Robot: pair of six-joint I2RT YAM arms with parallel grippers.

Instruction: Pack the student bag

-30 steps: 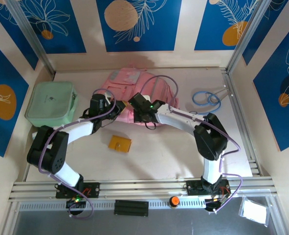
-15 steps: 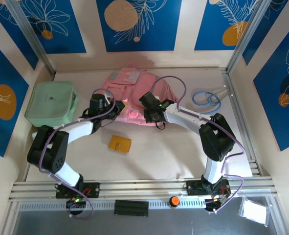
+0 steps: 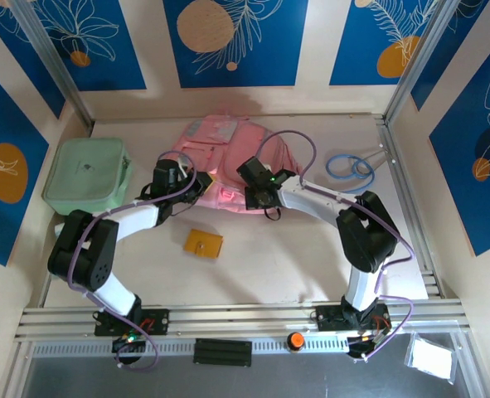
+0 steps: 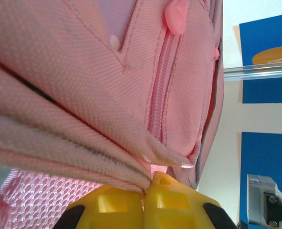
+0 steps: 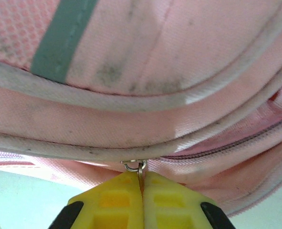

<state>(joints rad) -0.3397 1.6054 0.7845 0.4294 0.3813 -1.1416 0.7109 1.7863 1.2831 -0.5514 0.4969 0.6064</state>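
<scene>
Pink student bag (image 3: 228, 145) lies flat at the back-middle of the counter (image 3: 294, 257), with both arms reaching to its near edge. Left claw (image 4: 144, 191) is pressed together on a fold of bag fabric at the left-front side. Reads as an anchor grip, holding the cloth taut so the bag doesn't slide or bunch. Right claw (image 5: 141, 183) is pressed together on the small metal zipper pull (image 5: 137, 166), pinched between the yellow tips. The zip track (image 5: 217, 143) runs off to the right in the right wrist view; can't tell how far it's open.

Likely step: working a pocket zip, one arm bracing while the other drags the pull. Judged early in the task, nothing seen going in.

Green zip case (image 3: 87, 177) sits well left of the bag. A small orange-yellow flat item (image 3: 204, 243) is on the counter just in front of the bag, and a blue cord loop (image 3: 350, 166) lies off to the right. All probably waiting to be packed.

Risk: the thin pull slips from the tips, or the bag drags along if the left grip gives.
</scene>
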